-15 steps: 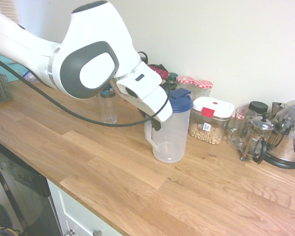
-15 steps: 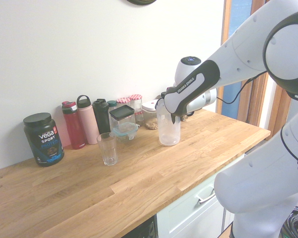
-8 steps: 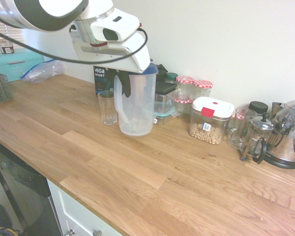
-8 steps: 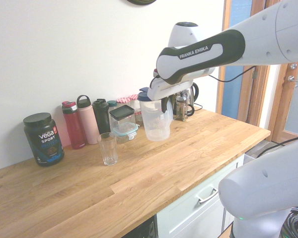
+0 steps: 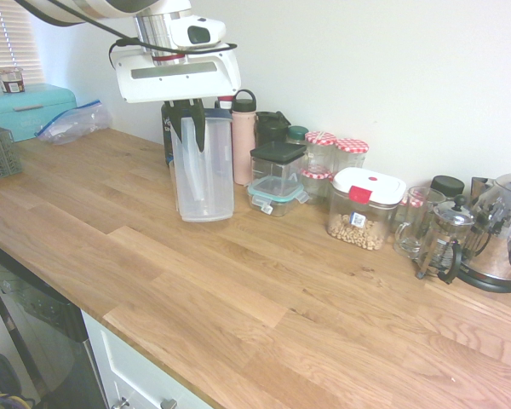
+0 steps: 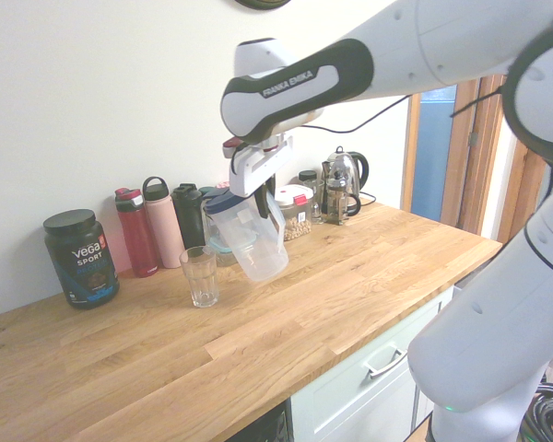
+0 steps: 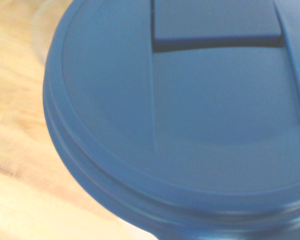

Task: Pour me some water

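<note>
First exterior view: the white arm's tool (image 5: 187,119) hangs over the back of the wooden bench (image 5: 264,307), clamped tight on the handle of a clear plastic jug (image 5: 203,170) with a blue lid. The jug is lifted clear of the wood and stands in front of the drinking glass, which it all but hides from this side. Along the wall behind runs a row of bottles, storage jars, a tub of nuts (image 5: 364,207), a cafetière (image 5: 443,239) and a kettle (image 5: 502,234).

Second exterior view: from the opposite side the jug (image 6: 253,238) is seen tipped, its lidded top leaning toward the empty glass (image 6: 200,275), which stands upright on the bench just beside and below it. The tool (image 6: 263,189) grips the jug from above, fingers closed on the handle. No stream can be seen leaving the jug, and the glass looks dry; whether the jug holds much water is hard to tell, since its walls look nearly clear.

Wrist view: the jug's blue lid (image 7: 190,125) fills the frame, its flap visible near one edge, with blurred wood behind.

By these pictures the pick-up and the carry to the glass are done. Left to do, it seems: line the spout over the rim, tilt further until water runs, then right the jug and set it down.
</note>
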Available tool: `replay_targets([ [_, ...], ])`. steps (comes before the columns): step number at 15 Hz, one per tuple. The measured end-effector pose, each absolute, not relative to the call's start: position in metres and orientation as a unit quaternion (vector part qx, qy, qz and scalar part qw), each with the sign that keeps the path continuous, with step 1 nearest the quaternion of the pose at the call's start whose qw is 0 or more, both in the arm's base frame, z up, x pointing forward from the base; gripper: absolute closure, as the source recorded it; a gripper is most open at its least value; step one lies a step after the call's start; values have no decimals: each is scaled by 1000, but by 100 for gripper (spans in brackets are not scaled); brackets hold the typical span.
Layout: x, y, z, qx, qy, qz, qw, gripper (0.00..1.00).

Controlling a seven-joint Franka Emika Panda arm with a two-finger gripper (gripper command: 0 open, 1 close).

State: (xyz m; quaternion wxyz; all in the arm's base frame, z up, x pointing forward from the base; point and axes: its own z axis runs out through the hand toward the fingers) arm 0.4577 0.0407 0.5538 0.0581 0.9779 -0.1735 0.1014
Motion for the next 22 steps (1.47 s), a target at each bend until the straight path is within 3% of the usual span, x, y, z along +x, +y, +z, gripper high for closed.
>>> replay_targets([
  [11, 501, 110, 525, 951, 38, 27, 305, 100],
  [22, 539, 122, 533, 932, 69, -9, 355, 100],
])
